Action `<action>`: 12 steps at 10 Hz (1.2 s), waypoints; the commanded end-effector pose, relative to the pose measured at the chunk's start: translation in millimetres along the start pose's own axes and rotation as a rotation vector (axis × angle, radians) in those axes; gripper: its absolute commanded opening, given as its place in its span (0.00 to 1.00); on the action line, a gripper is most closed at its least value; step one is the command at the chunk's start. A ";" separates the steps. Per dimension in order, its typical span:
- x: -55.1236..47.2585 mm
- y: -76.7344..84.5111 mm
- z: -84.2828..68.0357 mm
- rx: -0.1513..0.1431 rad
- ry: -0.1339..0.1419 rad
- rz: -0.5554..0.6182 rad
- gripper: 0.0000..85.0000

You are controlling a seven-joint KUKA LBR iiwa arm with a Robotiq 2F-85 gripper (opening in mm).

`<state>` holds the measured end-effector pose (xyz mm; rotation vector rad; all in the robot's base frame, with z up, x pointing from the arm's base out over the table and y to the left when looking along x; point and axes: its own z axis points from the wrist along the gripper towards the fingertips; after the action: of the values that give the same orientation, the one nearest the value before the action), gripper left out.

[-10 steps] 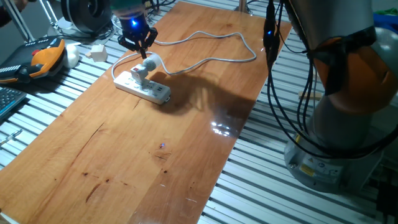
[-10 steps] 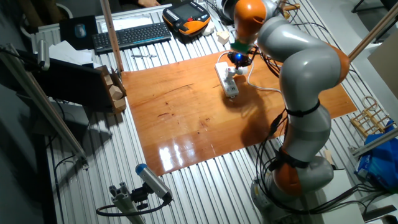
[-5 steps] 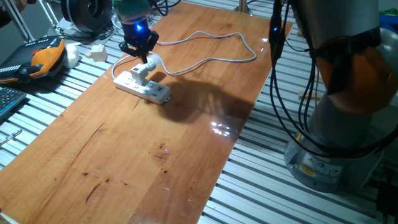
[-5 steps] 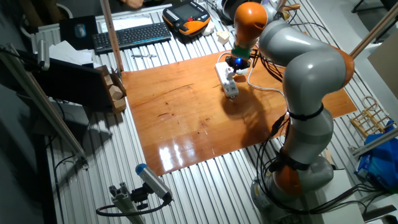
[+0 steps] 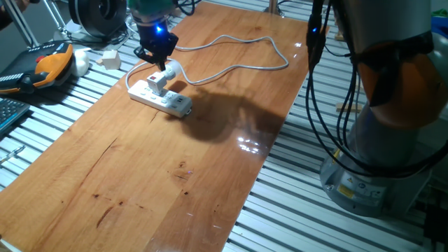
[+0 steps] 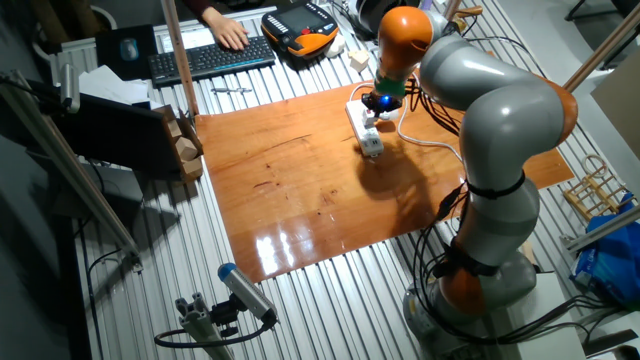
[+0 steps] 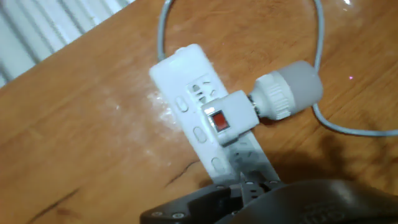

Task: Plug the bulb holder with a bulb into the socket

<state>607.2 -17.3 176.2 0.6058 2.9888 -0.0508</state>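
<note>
End effector (image 5: 158,57) hangs directly over the bulb holder with a bulb (image 5: 159,80), its dark fingers shut with nothing between them; the hand view shows only a dark finger edge at the bottom of the picture.

Below it, the bulb holder with a bulb (image 7: 261,104) sits on the socket (image 7: 208,130), its square body with a red switch pressed against the strip's face and the round bulb sticking out sideways over the wood. It looks seated in an outlet, so the plugging step appears essentially done; what seems left is for the arm to lift away. How fully the pins are home is hidden.

Counting: one bulb holder, one socket (image 6: 366,128), one grey cable (image 5: 241,52) looping across the bench (image 5: 175,161), one arm.
</note>
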 end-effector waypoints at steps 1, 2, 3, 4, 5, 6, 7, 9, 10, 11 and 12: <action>-0.1 -0.1 -0.3 -0.057 -0.016 -0.594 0.00; -0.6 -0.8 -0.5 -0.056 -0.024 -0.586 0.00; -1.5 -1.7 -1.0 -0.053 -0.026 -0.586 0.00; -1.3 -1.4 -1.1 -0.055 -0.026 -0.586 0.00; -0.2 0.2 -1.3 -0.060 -0.028 -0.579 0.00; 0.5 2.4 -2.4 -0.060 -0.029 -0.576 0.00; 1.4 4.3 -3.8 -0.056 -0.033 -0.575 0.00; 0.8 4.3 -4.0 -0.065 -0.027 -0.570 0.00; 0.7 4.1 -3.9 -0.067 -0.025 -0.569 0.00; 0.5 4.0 -3.9 -0.067 -0.025 -0.568 0.00; 0.4 4.0 -3.9 -0.067 -0.025 -0.566 0.00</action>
<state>608.1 -13.4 180.0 -0.0308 3.0256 -0.0100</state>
